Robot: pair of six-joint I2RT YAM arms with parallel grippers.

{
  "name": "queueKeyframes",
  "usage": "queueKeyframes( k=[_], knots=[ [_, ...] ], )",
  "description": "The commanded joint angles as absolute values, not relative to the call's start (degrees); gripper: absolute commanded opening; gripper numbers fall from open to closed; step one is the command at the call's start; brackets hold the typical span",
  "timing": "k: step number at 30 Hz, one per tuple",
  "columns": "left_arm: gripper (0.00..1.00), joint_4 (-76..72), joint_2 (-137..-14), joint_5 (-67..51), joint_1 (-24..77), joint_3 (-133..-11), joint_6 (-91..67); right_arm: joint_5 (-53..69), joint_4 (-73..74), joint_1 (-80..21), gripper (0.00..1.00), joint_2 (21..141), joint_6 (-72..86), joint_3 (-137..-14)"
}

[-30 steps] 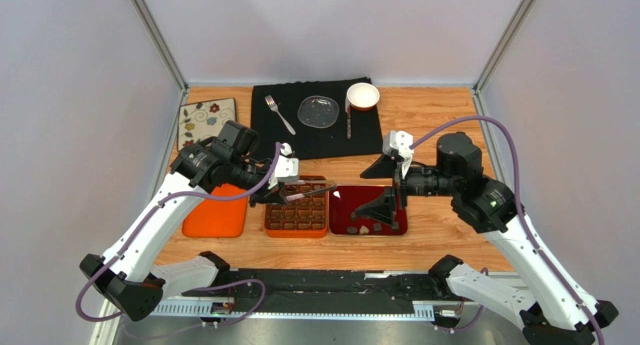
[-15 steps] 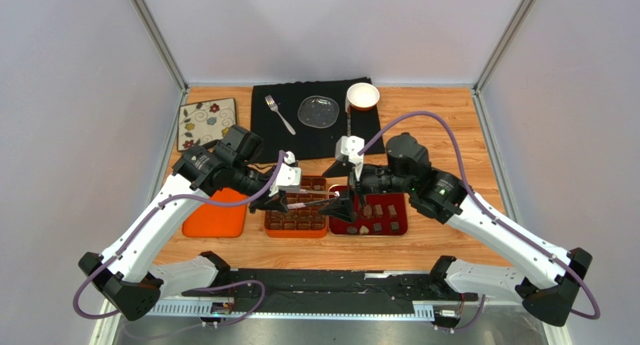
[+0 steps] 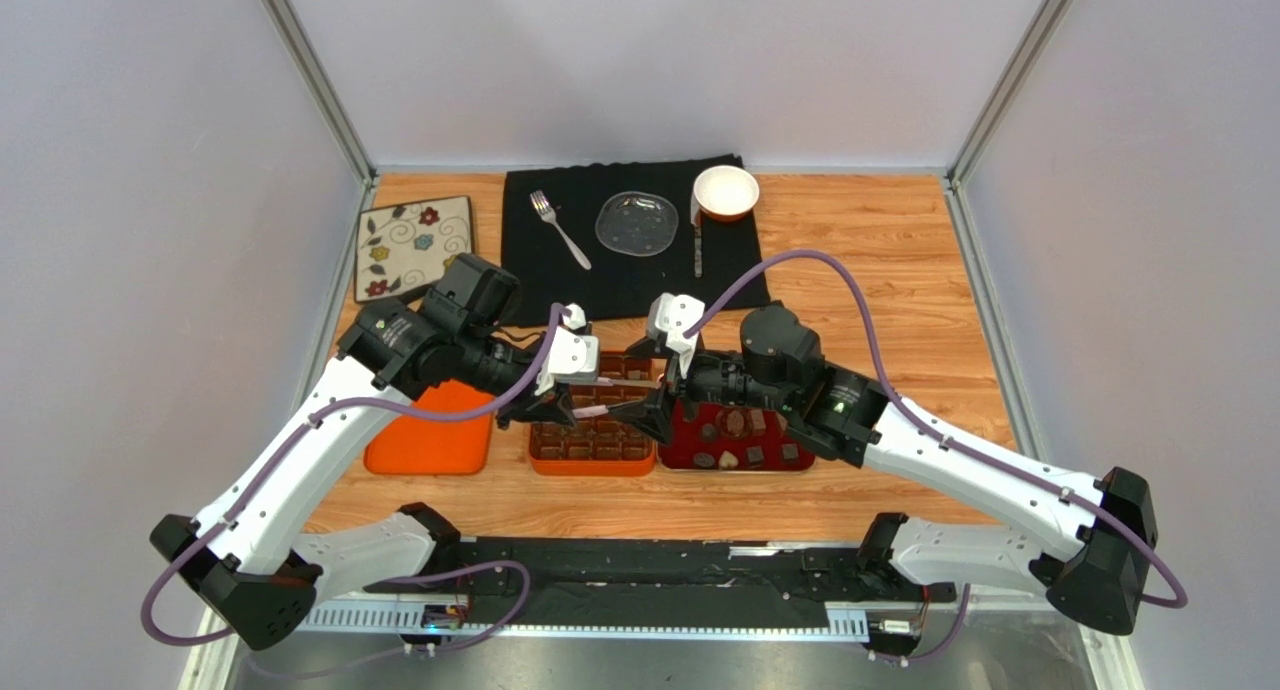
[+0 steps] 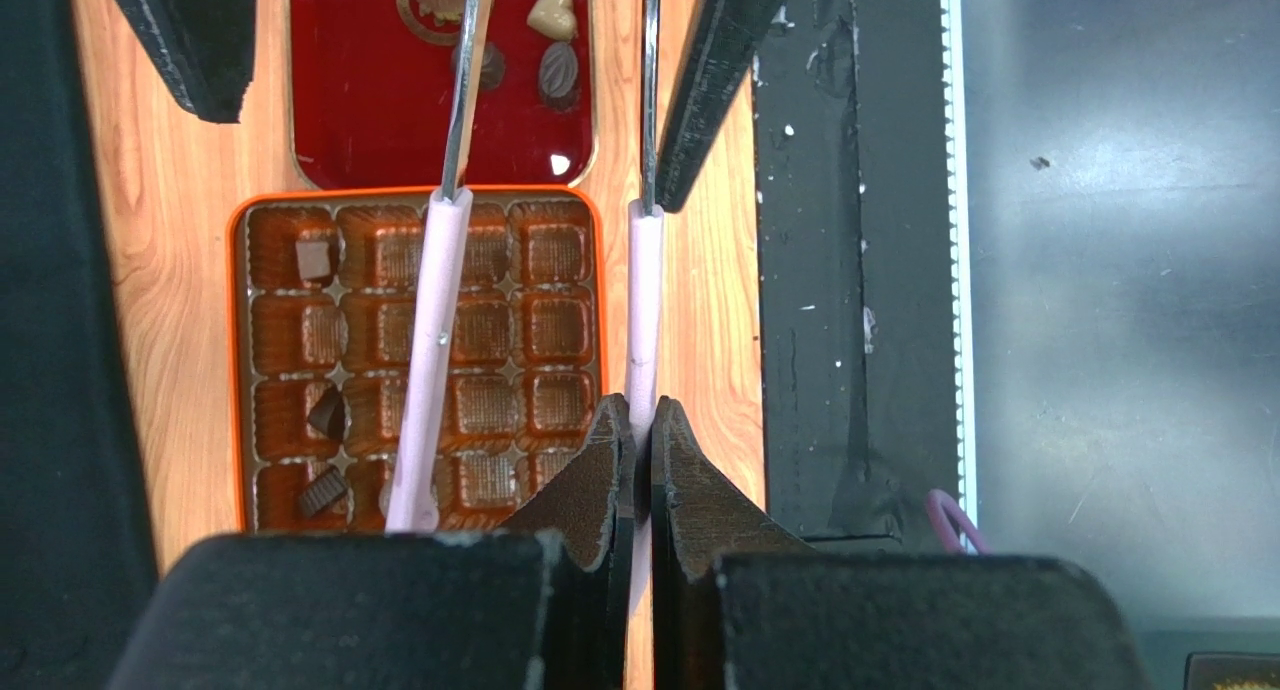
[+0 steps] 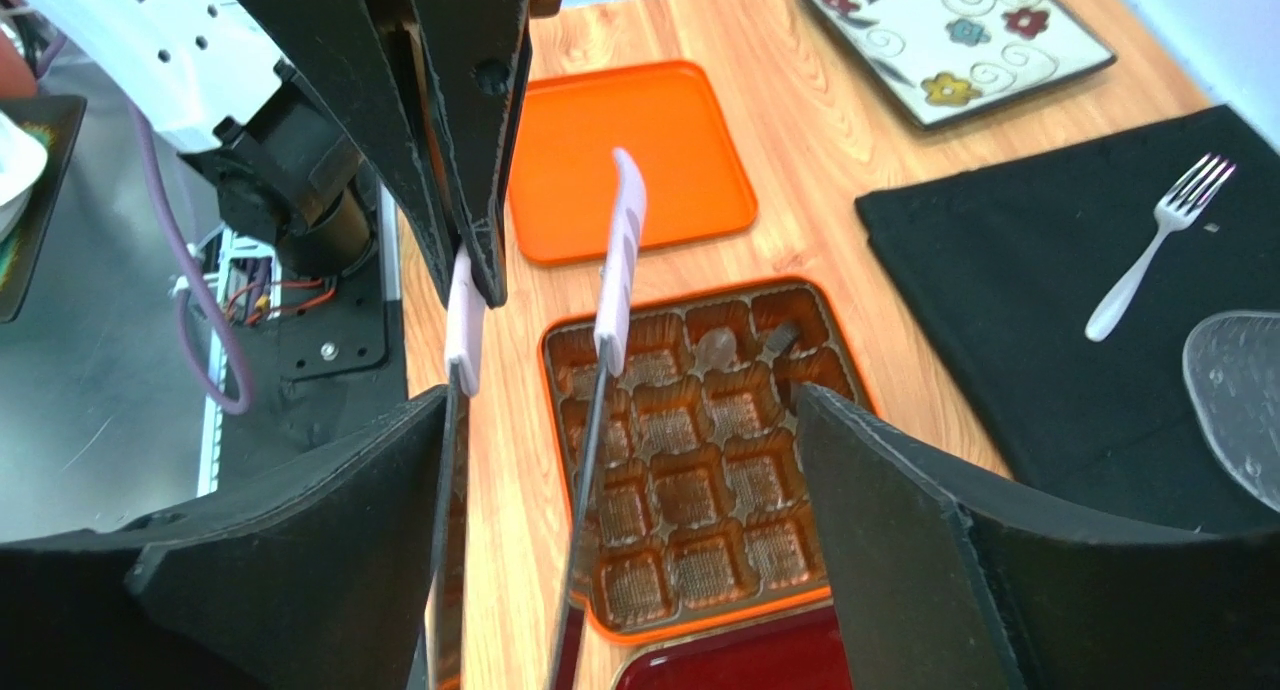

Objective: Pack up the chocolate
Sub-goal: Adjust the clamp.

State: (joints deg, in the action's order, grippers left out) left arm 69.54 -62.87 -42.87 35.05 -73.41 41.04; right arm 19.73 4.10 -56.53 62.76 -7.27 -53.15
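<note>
Red tray (image 4: 361, 105) near the bases holds most of the chocolate (image 4: 559, 72); a few pieces sit in the orange box (image 4: 241, 345). My left gripper (image 4: 637, 413) is pinched on one leg of the pink-handled tongs (image 4: 428, 345). My right gripper (image 5: 619, 405) has just swung left off the tray, jaws spread wide around those tongs. I'd judge that a handover or regrip, not a placement.

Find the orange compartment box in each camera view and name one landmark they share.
Top external: the orange compartment box sits at centre, between the two arms and partly hidden by them.
Left wrist: left of centre, below the red tray.
Right wrist: lower middle, right of the tongs.
Shared landmark: the pink-handled tongs, which lie over or beside the box in all three views.
</note>
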Motion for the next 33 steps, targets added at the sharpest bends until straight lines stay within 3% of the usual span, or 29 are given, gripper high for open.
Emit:
queueKeyframes(
  k=[1,11,33],
  knots=[
    [0.0,67.41,-61.61,-44.47,35.33,-73.47,40.17,14.94,-6.06,-58.27,0.85,62.14,-6.42,-51.86],
    [0.0,66.54,-61.0,-43.86,35.33,-73.12,39.2,15.29,-11.77,-59.24,0.82,62.31,-2.46,-48.96],
    [0.0,65.92,-60.56,-42.89,35.24,-72.77,38.15,15.29,-9.58,-60.9,0.76,62.05,-1.32,-48.16]
  ],
)
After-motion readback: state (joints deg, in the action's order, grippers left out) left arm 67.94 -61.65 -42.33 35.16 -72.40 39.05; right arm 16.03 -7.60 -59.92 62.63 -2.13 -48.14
